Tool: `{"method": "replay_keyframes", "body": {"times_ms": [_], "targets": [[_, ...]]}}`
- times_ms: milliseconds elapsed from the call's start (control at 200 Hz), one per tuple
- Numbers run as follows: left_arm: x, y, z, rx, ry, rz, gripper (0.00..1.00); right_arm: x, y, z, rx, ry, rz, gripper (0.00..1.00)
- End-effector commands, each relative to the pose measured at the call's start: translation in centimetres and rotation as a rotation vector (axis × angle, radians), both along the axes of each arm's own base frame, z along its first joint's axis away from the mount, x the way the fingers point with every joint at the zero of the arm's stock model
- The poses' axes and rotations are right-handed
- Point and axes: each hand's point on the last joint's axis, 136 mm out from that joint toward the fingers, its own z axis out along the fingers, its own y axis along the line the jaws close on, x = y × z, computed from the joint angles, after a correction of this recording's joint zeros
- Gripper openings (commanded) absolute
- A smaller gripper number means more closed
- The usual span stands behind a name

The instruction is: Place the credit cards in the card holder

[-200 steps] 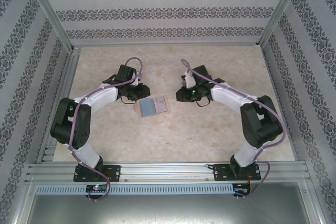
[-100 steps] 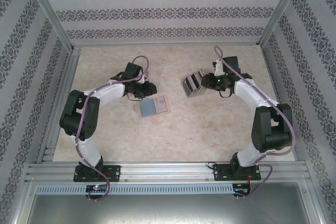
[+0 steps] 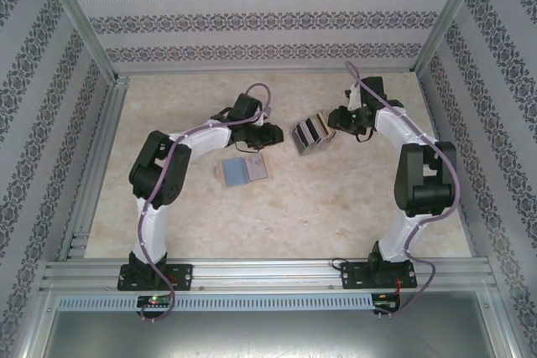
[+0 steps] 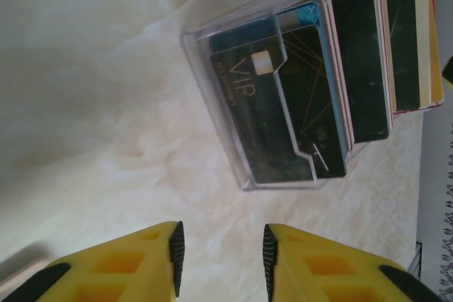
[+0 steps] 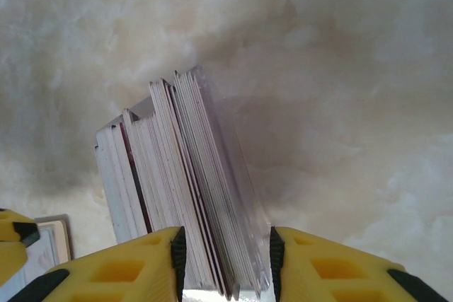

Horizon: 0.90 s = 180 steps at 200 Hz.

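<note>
The clear holder (image 4: 212,44) stands on the tabletop (image 3: 352,207) near its middle, between the two arms, with a row of cards (image 4: 357,61) upright in it; a black card marked VIP is at the front, and behind it are a blue one, other black ones and a tan one

The left pincer (image 4: 219,249) is just beside the holder, apart from it, its jaws parted with only bare tabletop between them

The right pincer (image 5: 225,259) is open just over and beside the other end of the holder, not around the stack

An open booklet-like card holder lies flat on the tabletop, nearer the arm bases than the clear holder, below the left pincer in the top view
</note>
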Motion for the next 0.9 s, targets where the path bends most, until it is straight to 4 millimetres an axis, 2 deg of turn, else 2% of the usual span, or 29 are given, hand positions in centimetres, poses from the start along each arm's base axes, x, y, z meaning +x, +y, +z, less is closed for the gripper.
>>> {"method": "replay_keyframes", "body": {"times_ms": [0, 215, 335, 610, 779, 894], "targets": [[0.6, -2.4, 0.5, -0.054, 0.002, -0.014, 0.39, 0.6, 0.9, 1.0, 0.025, -0.004, 0.052, 0.40], [1.1, -5.1, -0.1, -0.076, 0.018, -0.054, 0.43, 0.9, 2.2, -0.3, 0.047, 0.038, 0.092, 0.40], [1.2, -5.9, -0.7, -0.076, 0.028, -0.064, 0.44, 1.0, 2.9, -1.2, 0.046, 0.065, 0.114, 0.40], [1.2, -6.5, -2.3, -0.079, 0.060, -0.064, 0.44, 0.9, 4.2, -0.3, 0.063, 0.043, 0.146, 0.40], [1.2, -7.0, -2.5, -0.085, 0.064, -0.072, 0.44, 0.8, 4.6, 0.1, 0.069, 0.043, 0.157, 0.40], [1.1, -6.9, -2.5, -0.077, 0.065, -0.073, 0.44, 0.7, 4.7, 0.9, 0.076, 0.023, 0.154, 0.40]]}}
